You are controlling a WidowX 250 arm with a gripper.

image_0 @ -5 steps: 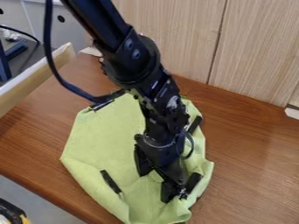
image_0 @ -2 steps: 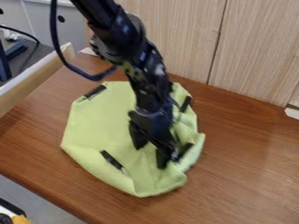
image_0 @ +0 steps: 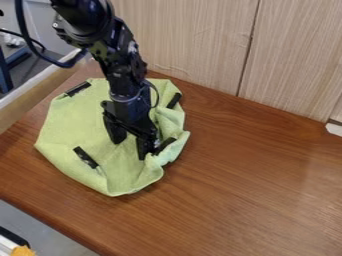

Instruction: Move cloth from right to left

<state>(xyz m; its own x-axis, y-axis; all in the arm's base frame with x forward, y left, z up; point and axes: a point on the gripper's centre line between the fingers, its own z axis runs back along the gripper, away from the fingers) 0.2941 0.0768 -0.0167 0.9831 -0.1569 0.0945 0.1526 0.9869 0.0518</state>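
Pincer (image_0: 129, 149) | released, fingers parted with a gap | tips down against green cloth (image_0: 77, 122)

A light green cloth (image_0: 70, 122) with black strips (image_0: 85, 157) lies spread beneath and around the hand (image_0: 131, 145). Its edge is rumpled into folds just beside the hand.

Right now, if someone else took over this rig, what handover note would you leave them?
Gripper: fingers apart, down at the green cloth's right-hand part; whether it has hold of any fabric, I can't tell.
Cloth: on the left part of the wooden table, spread but rumpled along its right edge, with dark strips on it.
Done: it lies left, as asked.
Left: probably check the spot is far enough, then lift the gripper clear.
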